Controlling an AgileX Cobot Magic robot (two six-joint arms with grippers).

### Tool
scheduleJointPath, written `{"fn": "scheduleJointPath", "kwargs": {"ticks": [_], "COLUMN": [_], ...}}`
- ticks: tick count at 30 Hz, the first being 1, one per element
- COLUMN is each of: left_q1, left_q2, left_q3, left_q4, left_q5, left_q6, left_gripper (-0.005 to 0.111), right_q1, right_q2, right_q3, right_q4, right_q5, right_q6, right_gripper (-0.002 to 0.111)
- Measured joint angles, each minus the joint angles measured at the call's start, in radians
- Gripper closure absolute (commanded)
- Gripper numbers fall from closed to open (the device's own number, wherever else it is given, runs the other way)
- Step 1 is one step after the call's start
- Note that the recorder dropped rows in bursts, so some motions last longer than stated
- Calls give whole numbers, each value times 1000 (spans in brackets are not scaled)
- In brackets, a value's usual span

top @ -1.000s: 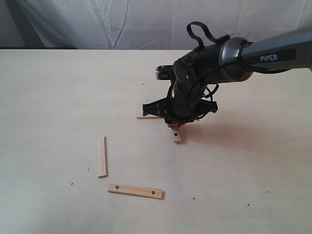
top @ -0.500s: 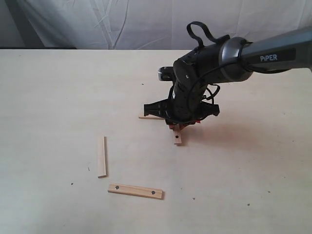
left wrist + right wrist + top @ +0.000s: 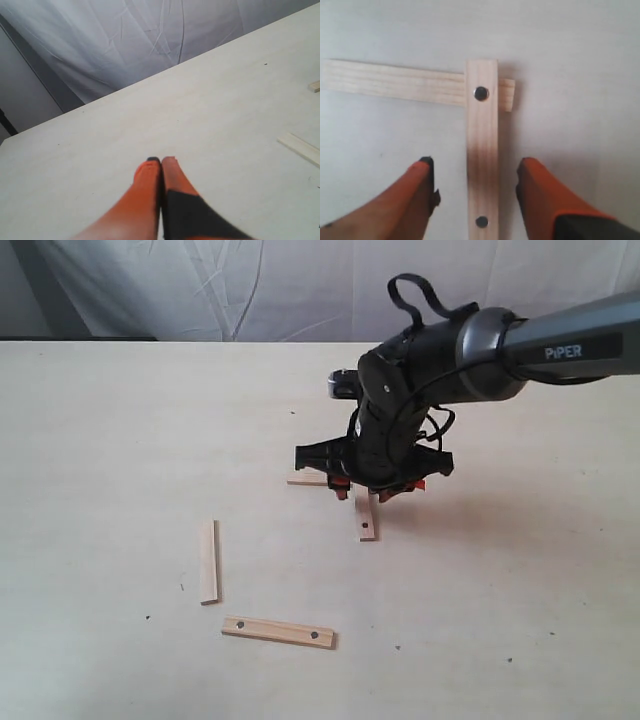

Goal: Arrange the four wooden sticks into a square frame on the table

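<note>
Showing "PIPER", the arm [image 3: 540, 340] hovers over crossed sticks [image 3: 481, 127].

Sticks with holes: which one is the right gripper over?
The holed stick between the fingers of the open right gripper, crossing the end of a plain stick. The other holed stick lies alone, apart.
</note>
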Motion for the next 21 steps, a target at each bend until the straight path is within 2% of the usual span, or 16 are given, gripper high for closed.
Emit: {"fn": "scheduleJointPath", "kwargs": {"ticks": [3, 6, 7, 12, 21], "left_q1": [0, 0, 0, 0, 0], "left_q2": [0, 0, 0, 0, 0], "left_q3": [0, 0, 0, 0, 0], "left_q4": [0, 0, 0, 0, 18], "left_q5": [0, 0, 0, 0, 0], "left_q6": [0, 0, 0, 0, 9], "left_gripper": [107, 107, 107, 107, 107], "right_q1": [0, -5, -10, -67, -180], "right_q2": [-67, -142, -160, -244, -363], "right_q3": [0, -2, -2, -2, 109], "right_q4": [2, 2, 2, 2, 15], "right_q5": [29, 70, 85, 166, 175], "right_q6": [2, -15, -25, -97, -213], "right_gripper": [76, 103, 108, 108, 108]}}
